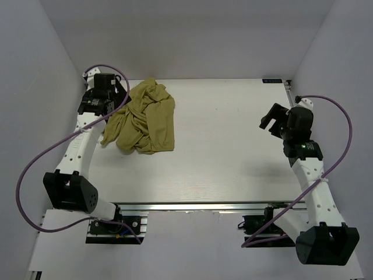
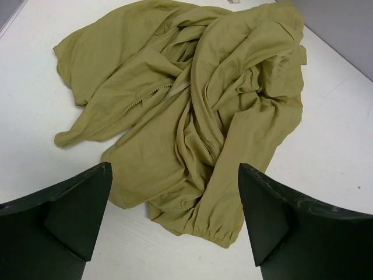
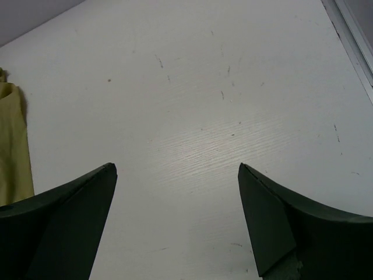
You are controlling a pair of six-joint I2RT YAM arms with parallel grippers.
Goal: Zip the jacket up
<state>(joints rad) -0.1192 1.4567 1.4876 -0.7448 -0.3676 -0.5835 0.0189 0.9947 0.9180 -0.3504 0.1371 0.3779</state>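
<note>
**Top external view: jacket bunched at the far left, both grippers wide open and holding nothing**

The jacket lies in a crumpled olive-yellow heap on the white table, toward the far-left corner and not spread flat. The left gripper hangs just beside it at the table's left edge, not touching the cloth. Its two dark fingers are spread apart, and the left wrist camera sees the heap between and beyond them. A gathered sleeve cuff is the part nearest the fingertips, and a line of zipper teeth runs across a fold further off.

The right gripper is well apart from the jacket, over at the table's right side, jaws spread just as wide over bare tabletop. Its own camera catches only a sliver of yellow fabric at the left edge of the view.
</note>
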